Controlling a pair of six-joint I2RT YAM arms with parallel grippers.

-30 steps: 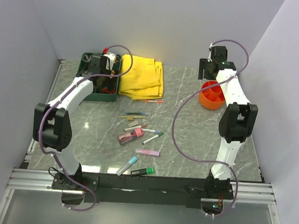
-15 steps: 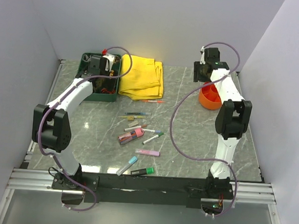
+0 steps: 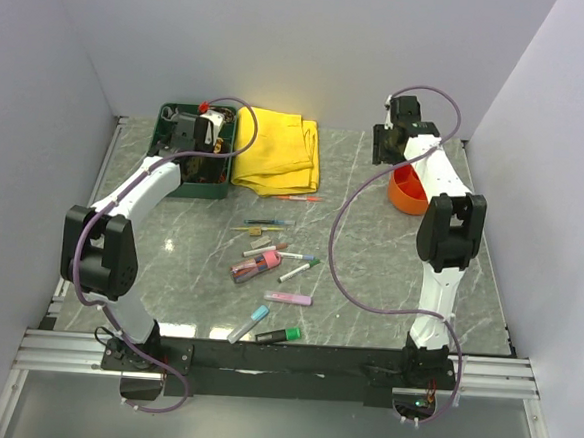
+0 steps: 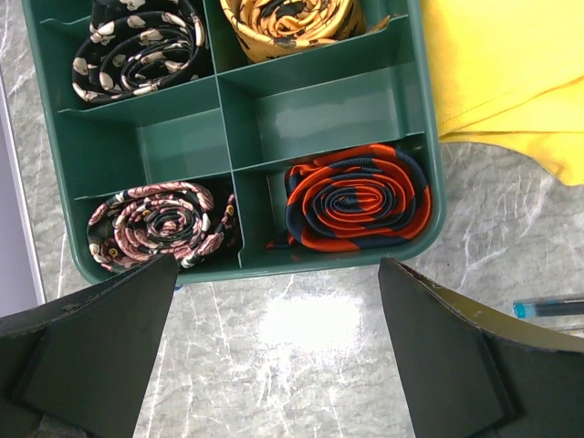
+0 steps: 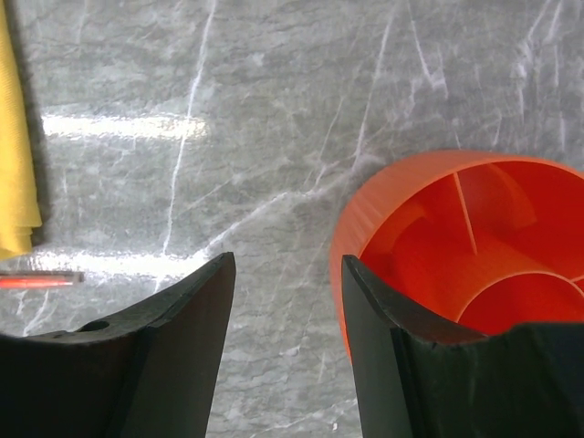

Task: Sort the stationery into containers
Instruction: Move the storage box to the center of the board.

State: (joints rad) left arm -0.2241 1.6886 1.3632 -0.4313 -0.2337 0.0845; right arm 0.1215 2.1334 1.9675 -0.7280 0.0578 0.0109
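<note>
Orange and ribbed with inner dividers, the round pot [image 5: 438, 228] stands at the far right of the marble table [image 3: 390, 256]. Your right gripper [image 5: 285, 342] hangs at its left rim, fingers parted with nothing between them. Your left gripper [image 4: 278, 356] is spread wide and empty over the near edge of the dark green tray [image 4: 328, 119], whose compartments hold rolled ties [image 4: 358, 198]. The pens and markers [image 3: 269, 263] lie scattered mid-table, apart from both containers, nearer you than the folded yellow cloth [image 3: 277, 153].
</note>
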